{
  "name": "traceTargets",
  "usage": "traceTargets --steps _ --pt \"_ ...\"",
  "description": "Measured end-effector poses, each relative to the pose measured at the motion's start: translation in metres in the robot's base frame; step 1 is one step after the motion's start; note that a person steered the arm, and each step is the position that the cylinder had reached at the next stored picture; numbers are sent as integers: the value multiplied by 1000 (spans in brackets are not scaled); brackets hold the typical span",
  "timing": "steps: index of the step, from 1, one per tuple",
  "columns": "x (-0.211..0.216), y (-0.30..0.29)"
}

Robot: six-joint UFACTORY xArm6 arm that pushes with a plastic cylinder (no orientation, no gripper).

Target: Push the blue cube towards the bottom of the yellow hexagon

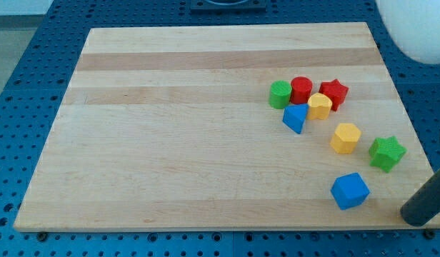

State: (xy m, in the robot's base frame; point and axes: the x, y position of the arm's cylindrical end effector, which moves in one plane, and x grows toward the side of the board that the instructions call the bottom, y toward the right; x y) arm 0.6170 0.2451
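The blue cube lies near the board's bottom right. The yellow hexagon sits above it, slightly to the left, with a gap between them. My rod enters from the view's right edge, and my tip rests at the bottom right, to the right of and a little below the blue cube, not touching it.
A green star lies right of the yellow hexagon. Above is a cluster: green cylinder, red cylinder, red star, a small yellow block and a blue triangular block. The wooden board sits on a blue perforated table.
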Motion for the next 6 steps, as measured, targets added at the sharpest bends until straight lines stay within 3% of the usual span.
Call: traceTargets --steps 2,5,6 --pt "0 -11" --pt "1 -86" --pt "-21 -98"
